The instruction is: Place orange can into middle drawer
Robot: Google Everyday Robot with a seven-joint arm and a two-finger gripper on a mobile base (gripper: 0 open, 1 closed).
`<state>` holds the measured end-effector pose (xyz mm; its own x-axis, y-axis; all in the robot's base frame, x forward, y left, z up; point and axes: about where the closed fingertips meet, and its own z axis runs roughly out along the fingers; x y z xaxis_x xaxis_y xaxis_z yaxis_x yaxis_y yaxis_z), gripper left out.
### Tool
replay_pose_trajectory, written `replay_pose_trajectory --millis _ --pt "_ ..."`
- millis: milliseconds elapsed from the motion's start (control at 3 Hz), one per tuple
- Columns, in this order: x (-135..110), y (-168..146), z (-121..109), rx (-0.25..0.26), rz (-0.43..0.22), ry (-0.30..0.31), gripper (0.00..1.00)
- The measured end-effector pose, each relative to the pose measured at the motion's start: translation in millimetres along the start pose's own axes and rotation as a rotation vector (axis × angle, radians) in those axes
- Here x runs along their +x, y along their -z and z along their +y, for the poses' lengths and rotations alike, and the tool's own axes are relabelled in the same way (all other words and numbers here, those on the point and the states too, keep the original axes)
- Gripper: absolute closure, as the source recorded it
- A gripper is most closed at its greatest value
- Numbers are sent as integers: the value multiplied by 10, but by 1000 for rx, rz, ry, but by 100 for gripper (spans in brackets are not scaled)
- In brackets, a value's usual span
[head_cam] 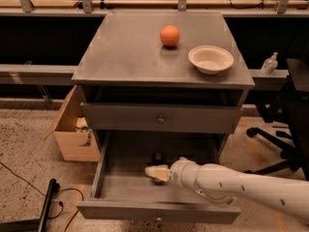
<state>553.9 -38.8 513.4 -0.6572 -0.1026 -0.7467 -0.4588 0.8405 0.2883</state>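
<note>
The middle drawer point(120, 187) is pulled open below the cabinet top, a wide shallow grey tray with a bare floor. My gripper point(157, 172) reaches into it from the right on the white arm and sits low over the middle of the drawer floor. A pale, shiny shape at the gripper's tip is its own open fingers. A small dark object point(158, 157) lies on the drawer floor just behind the gripper.
The upper drawer point(161, 118) is closed. An orange fruit point(170, 36) and a white bowl point(210, 59) sit on the cabinet top. A cardboard box point(72, 132) stands at the left, an office chair base point(277, 146) at the right, and cables point(48, 202) lie on the floor.
</note>
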Motion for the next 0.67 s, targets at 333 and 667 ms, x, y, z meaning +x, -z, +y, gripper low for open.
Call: replay_pose_trajectory --millis 333,667 --pt "-206 468 -32 48 -107 -27 41" --pt "-376 957 19 116 -233 -55 64"
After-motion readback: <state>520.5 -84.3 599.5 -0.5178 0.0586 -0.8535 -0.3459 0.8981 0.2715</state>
